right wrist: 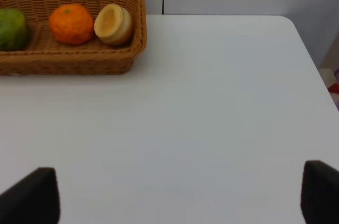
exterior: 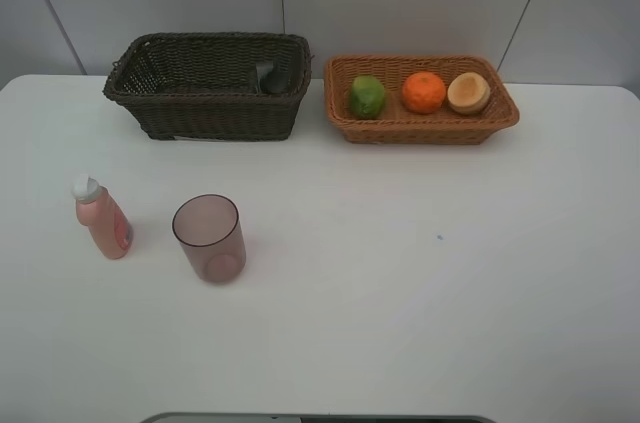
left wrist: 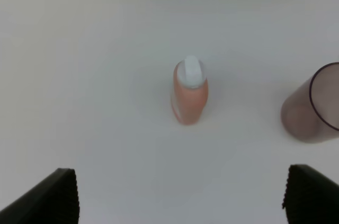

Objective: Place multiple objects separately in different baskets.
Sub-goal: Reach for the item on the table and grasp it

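From up high, the pink bottle (exterior: 100, 221) stands upright on the desk (exterior: 420, 283), mauve cup (exterior: 208, 238) just beside it, dark basket (exterior: 210, 113) well beyond it. Left wrist camera: my left hand (left wrist: 180, 197) is spread wide and empty, the bottle straight ahead of it, centred between the fingers (left wrist: 47, 197), long axis vertical. Right wrist camera: my right hand (right wrist: 180, 200) gapes empty too, no bottle in sight, so the left looks nearer.

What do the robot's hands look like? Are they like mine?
Not like yours! Only the tips show. The left gripper has two black fingers with little ridges along their inner edges, like tiny teeth. The right gripper has two black fingers too, but they look blurry. No arms, cables or markings show in any view.
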### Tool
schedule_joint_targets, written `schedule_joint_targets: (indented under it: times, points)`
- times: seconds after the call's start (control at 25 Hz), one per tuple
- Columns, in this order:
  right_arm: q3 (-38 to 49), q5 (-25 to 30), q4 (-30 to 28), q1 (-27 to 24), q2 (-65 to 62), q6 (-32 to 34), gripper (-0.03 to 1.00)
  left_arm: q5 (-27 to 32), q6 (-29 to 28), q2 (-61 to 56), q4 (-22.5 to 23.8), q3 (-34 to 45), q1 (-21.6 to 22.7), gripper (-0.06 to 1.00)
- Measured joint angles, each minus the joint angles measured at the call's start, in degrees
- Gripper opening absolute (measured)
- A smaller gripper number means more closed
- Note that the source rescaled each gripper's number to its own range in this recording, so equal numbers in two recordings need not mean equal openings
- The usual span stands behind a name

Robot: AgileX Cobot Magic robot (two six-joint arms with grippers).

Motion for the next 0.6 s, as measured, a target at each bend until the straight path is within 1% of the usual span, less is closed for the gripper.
schedule_joint_targets:
  times: [0.24, 0.36, 0.6]
  points:
    - [0.0, 0.0, 0.0, 0.0, 0.0, 0.0, 0.92, -1.69, -1.86, 16.49, 0.13, -3.45, 0.0, 0.99]
    - [0.0, 0.0, 0.0, 0.0, 0.0, 0.0, 0.92, -2.25, -3.79, 23.18, 1.52, -3.57, 0.0, 0.99]
    - [0.0, 0.0, 0.0, 0.0, 0.0, 0.0, 0.92, -5.23, -5.8, 30.69, 2.36, -3.57, 0.0, 0.99]
